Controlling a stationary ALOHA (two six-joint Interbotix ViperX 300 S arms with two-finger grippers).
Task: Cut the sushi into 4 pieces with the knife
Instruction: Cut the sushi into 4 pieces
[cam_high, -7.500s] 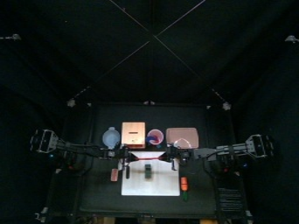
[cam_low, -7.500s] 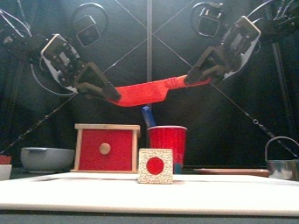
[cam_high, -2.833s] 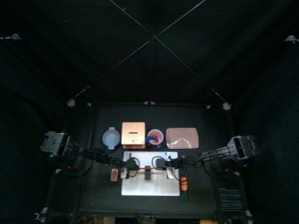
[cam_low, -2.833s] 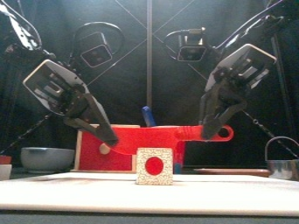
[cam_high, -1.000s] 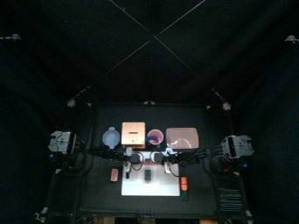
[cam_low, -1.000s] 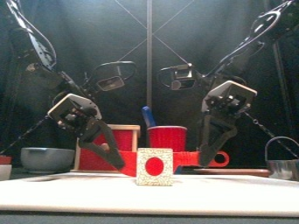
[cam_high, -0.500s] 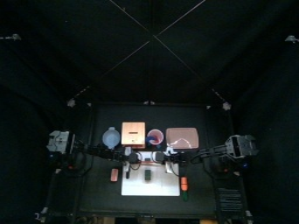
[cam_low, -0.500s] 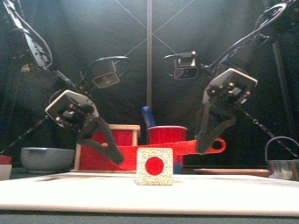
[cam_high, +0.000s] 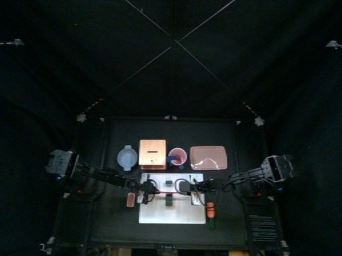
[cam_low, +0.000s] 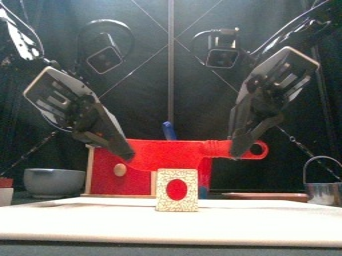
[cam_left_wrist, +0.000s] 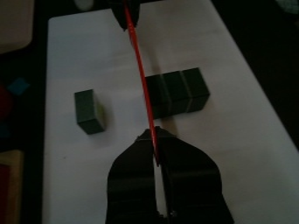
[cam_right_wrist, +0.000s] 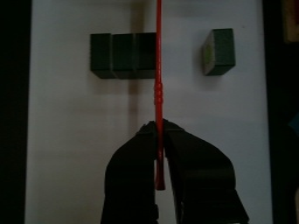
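Holds a red knife (cam_low: 181, 153) by both ends, level above the white board (cam_high: 174, 214). Pinches the blade tip with the left claw (cam_low: 127, 155), fully closed on it, and the handle with the right claw (cam_low: 238, 150), also fully closed, just inside the ring end.

Below and between the two claws, on the board: a block of three sushi pieces (cam_left_wrist: 177, 92) touching each other, and one loose piece (cam_left_wrist: 86, 111) lying apart from the block. Seen from both wrists, runs the blade along the side of the block that faces the loose piece, over the bare strip between the two.

Bare board on every side of the pieces, with a wide free strip from them toward each claw, and no piece close to an edge of the board.

Behind the claws, past the back edge of the board: a wooden box (cam_high: 152, 155) behind the left claw, a bowl (cam_high: 126, 157) beside it further outward, a pink tray (cam_high: 207, 157) behind the right claw
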